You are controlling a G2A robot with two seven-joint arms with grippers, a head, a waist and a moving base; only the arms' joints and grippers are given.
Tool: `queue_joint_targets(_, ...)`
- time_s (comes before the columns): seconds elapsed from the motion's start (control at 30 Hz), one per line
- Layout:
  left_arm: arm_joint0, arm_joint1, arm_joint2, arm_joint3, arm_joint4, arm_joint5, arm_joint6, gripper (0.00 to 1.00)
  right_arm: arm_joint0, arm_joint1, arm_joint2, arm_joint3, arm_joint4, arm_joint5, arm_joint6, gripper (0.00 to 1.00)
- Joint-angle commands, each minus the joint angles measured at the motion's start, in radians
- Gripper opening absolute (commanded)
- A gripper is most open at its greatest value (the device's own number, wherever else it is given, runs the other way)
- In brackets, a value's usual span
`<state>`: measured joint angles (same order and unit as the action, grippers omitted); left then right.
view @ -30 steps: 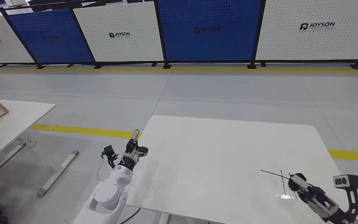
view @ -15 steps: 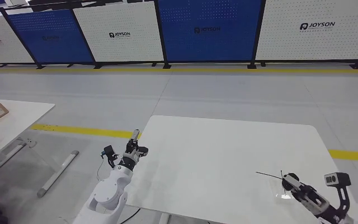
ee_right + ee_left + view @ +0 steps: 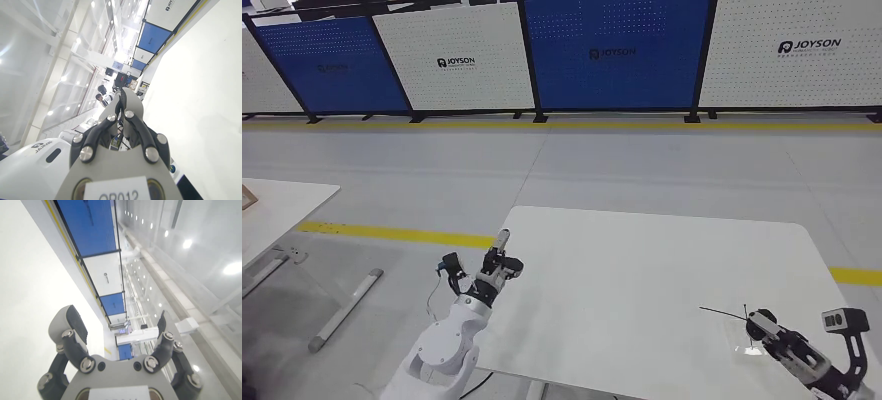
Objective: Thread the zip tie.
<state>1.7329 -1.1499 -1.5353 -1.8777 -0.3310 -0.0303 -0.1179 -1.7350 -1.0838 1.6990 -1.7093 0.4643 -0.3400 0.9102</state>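
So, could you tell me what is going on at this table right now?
The robot's right gripper is shut on a black zip tie, holding it over the table by the right corner nearest the robot. The left gripper is open and empty, at the table's left edge. No closed loop shows yet.

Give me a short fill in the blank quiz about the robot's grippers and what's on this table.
1. The left gripper is ____.
2. The right gripper is shut on a thin black ____.
3. Both arms are at a ____ table.
Missing words: open; zip tie; white.
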Motion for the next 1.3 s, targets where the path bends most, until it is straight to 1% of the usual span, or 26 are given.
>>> queue_joint_targets(0.0,-0.001,0.006,0.018,-0.004,0.056,0.007,-0.103,1.00,0.000,0.000,0.000,0.000,0.000,0.000,0.000,0.00)
queue_joint_targets(0.03,-0.004,0.010,0.035,0.002,0.095,0.014,-0.176,1.00,0.000,0.000,0.000,0.000,0.000,0.000,0.000,0.00)
queue_joint_targets(0.07,-0.011,0.013,0.043,0.012,0.127,0.021,-0.224,1.00,0.000,0.000,0.000,0.000,0.000,0.000,0.000,0.00)
queue_joint_targets(0.1,-0.020,0.015,0.046,0.022,0.160,0.014,-0.240,1.00,0.000,0.000,0.000,0.000,0.000,0.000,0.000,0.00)
queue_joint_targets(0.17,-0.028,0.014,0.057,0.043,0.171,-0.008,-0.228,1.00,0.000,0.000,0.000,0.000,0.000,0.000,0.000,0.00)
queue_joint_targets(0.47,-0.028,0.014,0.057,0.043,0.171,-0.008,-0.228,1.00,0.000,0.000,0.000,0.000,0.000,0.000,0.000,0.00)
queue_joint_targets(0.5,-0.030,0.014,0.055,0.043,0.177,-0.017,-0.216,1.00,0.001,0.000,0.000,0.000,-0.003,0.001,-0.007,0.00)
queue_joint_targets(0.53,-0.026,0.014,0.056,0.045,0.203,-0.044,-0.215,1.00,0.004,0.000,-0.003,-0.007,-0.026,0.005,-0.029,0.00)
queue_joint_targets(0.6,-0.013,0.017,0.057,0.046,0.213,-0.080,-0.243,1.00,0.009,-0.003,-0.028,-0.029,-0.064,0.007,-0.064,0.00)
queue_joint_targets(0.67,0.002,0.019,0.063,0.029,0.222,-0.118,-0.277,1.00,0.015,-0.007,-0.068,-0.063,-0.100,0.000,-0.091,0.00)
queue_joint_targets(0.73,0.012,0.020,0.075,0.013,0.231,-0.139,-0.309,1.00,0.024,-0.012,-0.110,-0.086,-0.143,0.000,-0.113,0.00)
queue_joint_targets(0.8,0.013,0.020,0.091,-0.002,0.235,-0.142,-0.327,1.00,0.035,-0.016,-0.152,-0.096,-0.176,0.000,-0.130,0.00)
queue_joint_targets(0.87,0.008,0.021,0.109,-0.008,0.213,-0.143,-0.365,1.00,0.052,-0.021,-0.198,-0.098,-0.174,0.000,-0.134,0.00)
queue_joint_targets(0.93,0.003,0.021,0.118,-0.004,0.196,-0.143,-0.386,1.00,0.070,-0.024,-0.227,-0.084,-0.132,0.000,-0.116,0.00)
queue_joint_targets(0.97,0.000,0.021,0.121,0.008,0.171,-0.141,-0.394,1.00,0.083,-0.027,-0.250,-0.062,-0.078,0.007,-0.092,0.00)
queue_joint_targets(1.0,-0.003,0.020,0.113,0.021,0.160,-0.130,-0.366,1.00,0.099,-0.029,-0.267,-0.042,-0.027,0.031,-0.062,0.00)
queue_joint_targets(1.03,-0.005,0.019,0.111,0.025,0.158,-0.120,-0.336,1.00,0.106,-0.029,-0.270,-0.036,-0.014,0.038,-0.052,0.00)
queue_joint_targets(1.27,-0.005,0.019,0.111,0.025,0.158,-0.120,-0.336,1.00,0.106,-0.029,-0.270,-0.036,-0.014,0.038,-0.052,0.00)
